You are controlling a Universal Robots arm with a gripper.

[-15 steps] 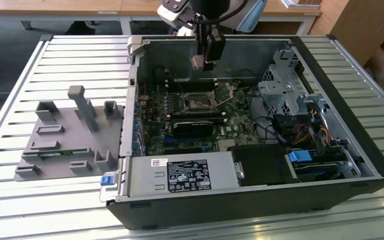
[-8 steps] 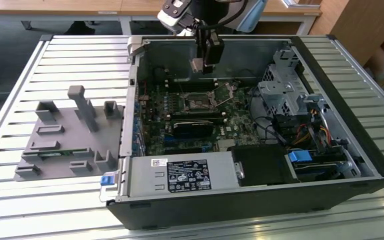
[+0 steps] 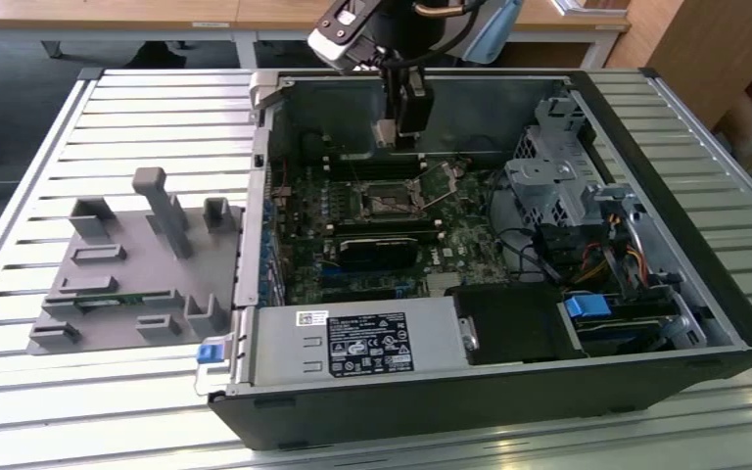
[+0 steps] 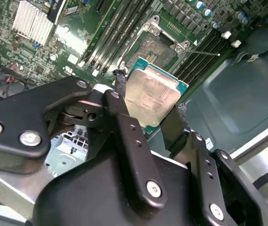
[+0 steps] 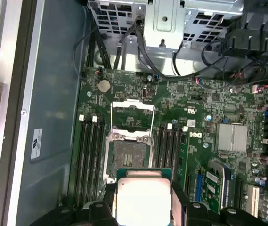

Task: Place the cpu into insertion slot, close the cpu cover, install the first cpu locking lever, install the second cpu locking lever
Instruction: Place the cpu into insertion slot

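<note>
The claw [image 4: 149,107] pinches the chip [image 4: 153,93] by its edges, in the air near the bare socket [image 5: 126,151] on the green board [image 5: 196,123]. The socket's cover [image 5: 133,106] is flipped open.

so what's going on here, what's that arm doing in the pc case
The robot arm's tool grips the cpu by its edges and holds it in the air over the green board inside the open computer case. The insertion slot is empty, with the cpu cover flipped open. The cpu is not seated yet.
</note>
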